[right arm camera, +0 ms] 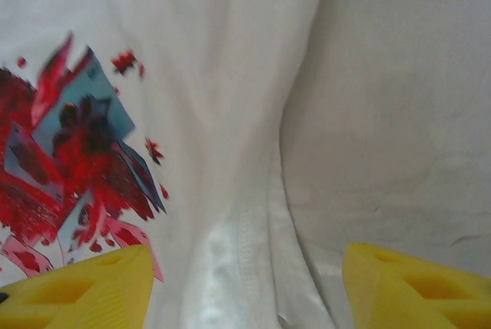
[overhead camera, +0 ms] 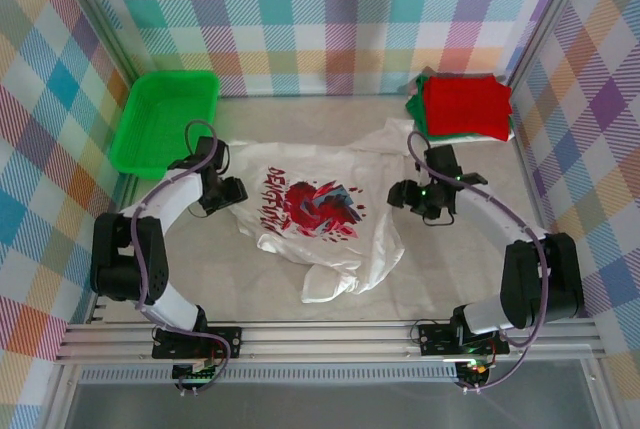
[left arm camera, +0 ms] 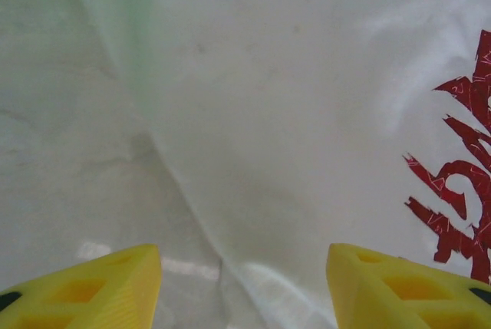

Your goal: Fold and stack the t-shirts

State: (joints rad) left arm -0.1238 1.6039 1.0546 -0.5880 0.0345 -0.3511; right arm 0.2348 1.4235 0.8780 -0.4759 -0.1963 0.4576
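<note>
A white t-shirt with a red-and-dark print lies crumpled in the middle of the table. A folded red t-shirt rests on a folded green one at the back right. My left gripper sits at the white tee's left edge. In the left wrist view its yellow fingers stand wide apart, open, over the shirt's edge, pinching nothing. At the tee's right side is my right gripper. It is open too, its fingers straddling a hem fold without gripping it.
A green plastic tray stands at the back left. Checked walls close in the pale tabletop on three sides. Bare table shows left of the shirt and right of it.
</note>
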